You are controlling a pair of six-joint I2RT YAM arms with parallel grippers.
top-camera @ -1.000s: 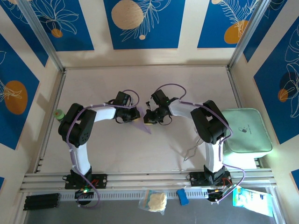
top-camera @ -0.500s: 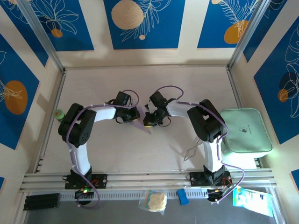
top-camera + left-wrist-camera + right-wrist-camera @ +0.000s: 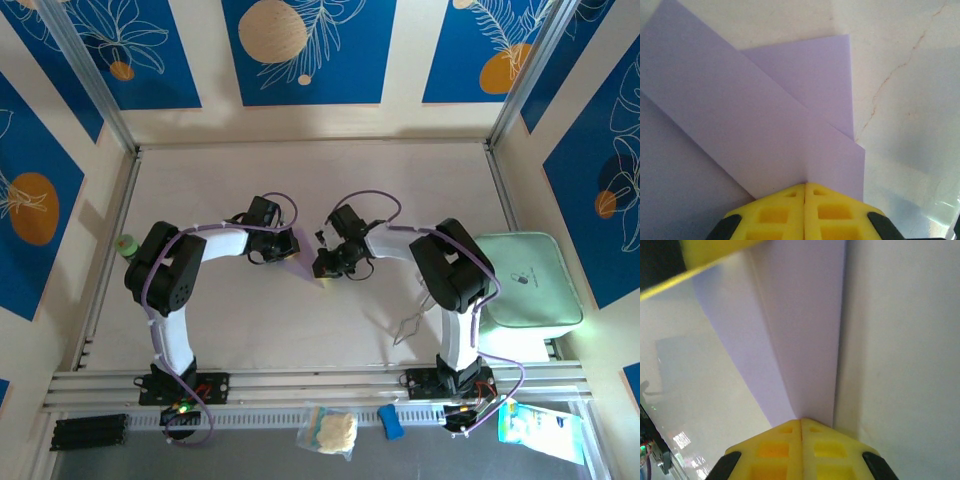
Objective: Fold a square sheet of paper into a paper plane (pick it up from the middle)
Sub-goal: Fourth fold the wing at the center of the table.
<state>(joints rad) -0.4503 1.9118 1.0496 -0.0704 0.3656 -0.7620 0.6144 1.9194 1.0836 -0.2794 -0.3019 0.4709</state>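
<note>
The square sheet of paper (image 3: 304, 264) is lavender and folded into overlapping layers. In the top view just a sliver of it shows between the two grippers at mid-table. My left gripper (image 3: 292, 254) is shut, its yellow fingertips (image 3: 790, 200) pressing down on a folded band of the paper (image 3: 765, 125). My right gripper (image 3: 325, 268) is shut too. Its fingertips (image 3: 815, 440) press on the narrow end of the paper (image 3: 805, 340), where a crease runs into them. The left gripper's yellow finger (image 3: 715, 250) shows at the paper's far end.
A mint-green tray (image 3: 525, 280) sits at the right edge beside the right arm. A thin wire piece (image 3: 408, 325) lies near the right arm's base. A small green object (image 3: 125, 243) is by the left arm. Blue-patterned walls enclose the table.
The right gripper has shifted slightly nearer. The purple triangle of paper seen between the grippers before still shows there. The left arm has stayed put.
</note>
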